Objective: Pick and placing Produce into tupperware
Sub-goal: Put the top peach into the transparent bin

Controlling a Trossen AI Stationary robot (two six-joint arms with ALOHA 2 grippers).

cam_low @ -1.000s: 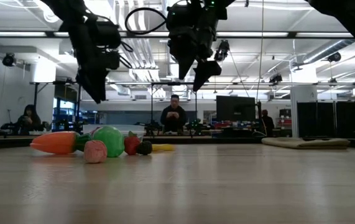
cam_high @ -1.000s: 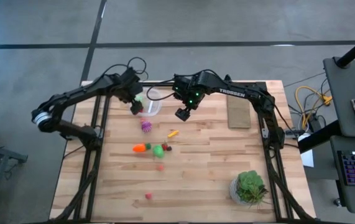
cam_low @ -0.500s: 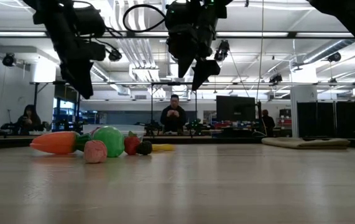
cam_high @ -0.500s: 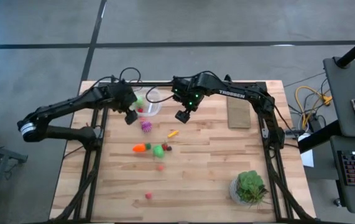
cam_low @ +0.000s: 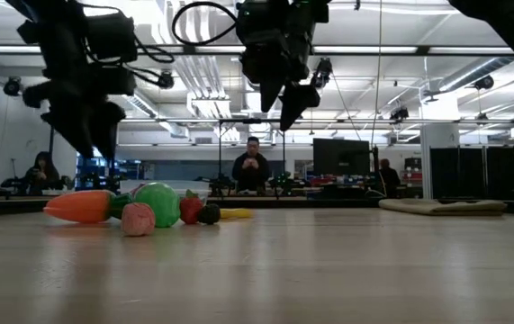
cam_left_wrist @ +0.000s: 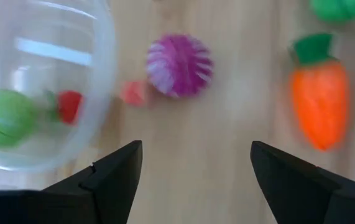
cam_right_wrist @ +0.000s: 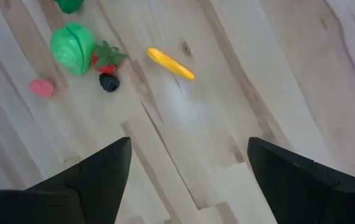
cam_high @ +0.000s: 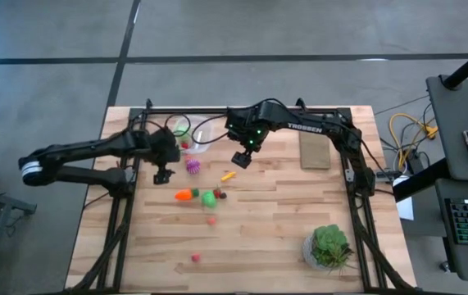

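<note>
Two produce pieces (cam_left_wrist: 25, 113) in tupperware (cam_high: 198, 133) beside left gripper (cam_high: 163, 174).

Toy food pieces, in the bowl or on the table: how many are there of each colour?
Green pieces: 2
Red or pink pieces: 5
Orange carrot: 1
Purple piece: 1
Yellow piece: 1
Black piece: 1
Total: 11

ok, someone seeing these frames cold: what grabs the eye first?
Probably the two dark arms arched over the far half of the table, the left gripper and right gripper both open and empty above the wood. Next, the bright cluster mid-table: orange carrot, green ball, purple bumpy cluster. The clear tupperware between the arms already holds a green and a red piece.
</note>
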